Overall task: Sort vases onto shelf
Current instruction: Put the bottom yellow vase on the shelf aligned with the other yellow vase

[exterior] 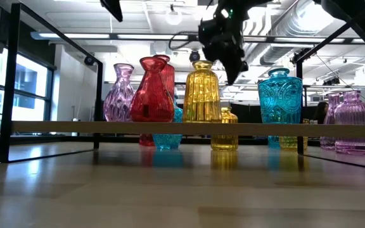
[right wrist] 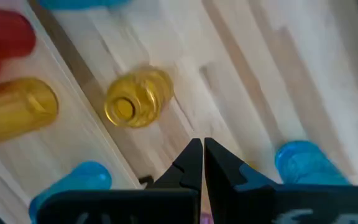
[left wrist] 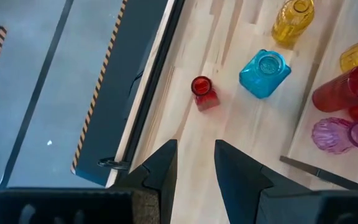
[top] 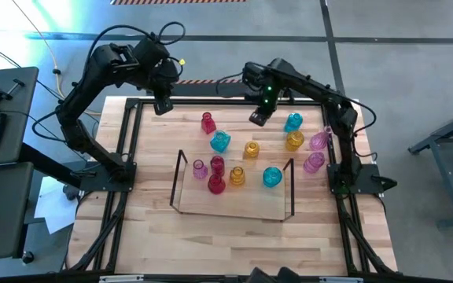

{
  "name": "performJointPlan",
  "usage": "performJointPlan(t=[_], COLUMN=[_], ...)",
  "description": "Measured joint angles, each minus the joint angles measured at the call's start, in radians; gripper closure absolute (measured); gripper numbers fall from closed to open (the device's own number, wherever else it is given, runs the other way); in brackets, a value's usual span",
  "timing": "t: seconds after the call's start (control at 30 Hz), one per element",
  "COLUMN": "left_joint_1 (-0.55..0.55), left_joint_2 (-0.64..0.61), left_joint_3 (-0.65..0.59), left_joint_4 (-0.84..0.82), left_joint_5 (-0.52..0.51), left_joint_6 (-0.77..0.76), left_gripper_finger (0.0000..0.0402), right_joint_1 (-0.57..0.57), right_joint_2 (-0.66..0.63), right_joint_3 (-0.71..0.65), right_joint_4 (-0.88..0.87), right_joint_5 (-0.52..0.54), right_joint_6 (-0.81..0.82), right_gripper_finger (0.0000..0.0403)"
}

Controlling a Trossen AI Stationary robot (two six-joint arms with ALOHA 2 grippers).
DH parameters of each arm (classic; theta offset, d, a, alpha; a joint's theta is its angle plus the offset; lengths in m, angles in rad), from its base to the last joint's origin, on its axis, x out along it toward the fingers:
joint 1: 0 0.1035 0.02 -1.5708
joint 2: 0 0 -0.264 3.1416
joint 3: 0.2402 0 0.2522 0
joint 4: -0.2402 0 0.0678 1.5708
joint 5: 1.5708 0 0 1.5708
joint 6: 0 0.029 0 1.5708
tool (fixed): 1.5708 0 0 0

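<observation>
The shelf (top: 234,211) is being seen lying at the middle of the worktop (top: 234,244), nearer its front edge, with dark upright frames at both short ends. Five vases are being carried on it: a purple one (top: 199,169), two red ones (top: 217,165) (top: 216,185), an amber one (top: 237,176) and a cyan one (top: 272,178).

Seven more vases are being counted on the bare worktop behind the shelf: a red one (top: 208,122), a cyan one (top: 220,141) and an amber one (top: 252,149) toward the back middle, and a cyan one (top: 292,122), an amber one (top: 294,141) and two pink ones (top: 319,141) (top: 314,162) near the right edge. In the low view several of these are being partly hidden behind the shelf.

The left claw (top: 162,107) is being held above the worktop's back edge, toward the left corner, its fingers (left wrist: 161,171) parted and nothing gripped. The right claw (top: 256,118) is being held above the back middle, its fingers pressed together on nothing.
</observation>
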State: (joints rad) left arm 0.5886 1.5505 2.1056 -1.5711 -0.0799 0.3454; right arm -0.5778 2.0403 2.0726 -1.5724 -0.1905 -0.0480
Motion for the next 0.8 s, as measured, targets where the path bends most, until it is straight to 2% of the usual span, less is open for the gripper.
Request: performJointPlan(t=[0.07,0.23,0.37,0.53,0.8], left_joint_1=[0.008,0.022,0.033,0.033,0.033], left_joint_2=[0.000,0.000,0.000,0.000,0.000], left_joint_3=[0.000,0.000,0.000,0.000,0.000], left_joint_4=[0.000,0.005,0.005,0.006,0.025], left_joint_5=[0.000,0.010,0.050,0.053,0.053], left_joint_6=[-0.001,-0.001,-0.001,0.005,0.005], left_gripper_finger=[0.0302,0.0302,0.0302,0.0302,0.0302], right_joint_1=[-0.002,0.026,0.075,0.099,0.121], right_joint_2=[0.000,-0.002,-0.002,-0.002,0.002], right_joint_3=[-0.027,-0.058,-0.061,-0.061,-0.061], right_joint_4=[0.001,0.002,0.002,0.015,0.177], right_joint_5=[-0.012,-0.155,-0.158,-0.154,-0.157], right_joint_6=[0.008,0.023,-0.013,-0.006,-0.088], right_gripper_finger=[0.0403,0.0403,0.0403,0.0403,0.0399])
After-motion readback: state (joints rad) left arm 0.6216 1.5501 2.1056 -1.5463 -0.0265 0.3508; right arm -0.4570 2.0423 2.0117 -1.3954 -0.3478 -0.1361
